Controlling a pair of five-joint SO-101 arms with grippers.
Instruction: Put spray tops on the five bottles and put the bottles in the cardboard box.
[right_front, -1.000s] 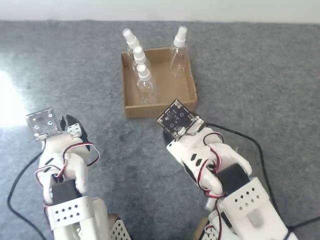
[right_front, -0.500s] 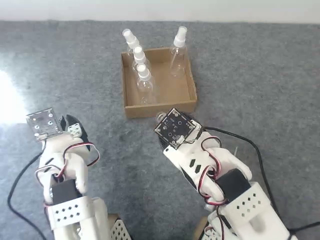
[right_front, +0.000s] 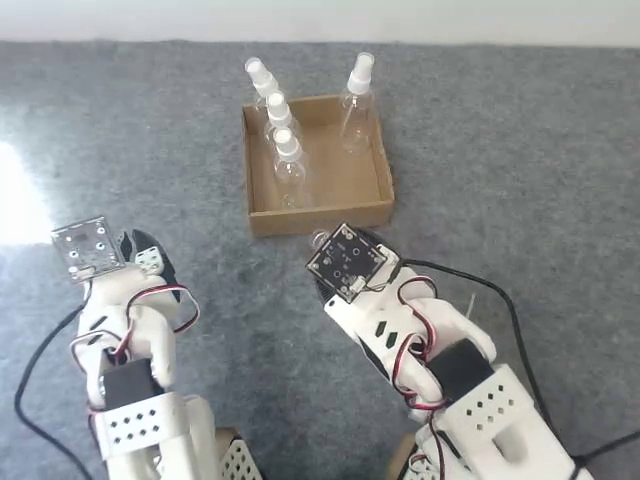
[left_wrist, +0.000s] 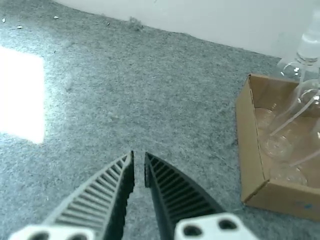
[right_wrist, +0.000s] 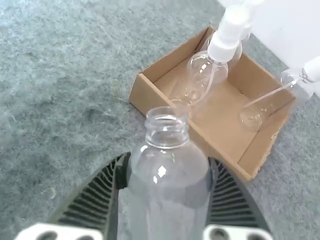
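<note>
Your right end effector (right_wrist: 167, 167) is grasping an uncapped bottle (right_wrist: 166, 131). Its fingers press against both sides of the clear body, and the open neck sticks out beyond the fingertips. In the high view that neck (right_front: 320, 238) shows just off the near wall of the cardboard box (right_front: 320, 216), apart from it and above the grey tabletop (right_front: 500, 150).

The cardboard box sits toward the far edge of the tabletop, about midway along it. Four bottles with spray tops (right_front: 290, 170) are gathered at it. Two stand upright along its left wall, one is at the far right corner, and one is at the far left corner. You cannot tell whether that last one is inside the far wall or just behind it.

Your left end effector (left_wrist: 138, 157) is clenched, its ribbed fingers all but touching with nothing between them. It hangs over bare tabletop toward the near left, well apart from the box.
</note>
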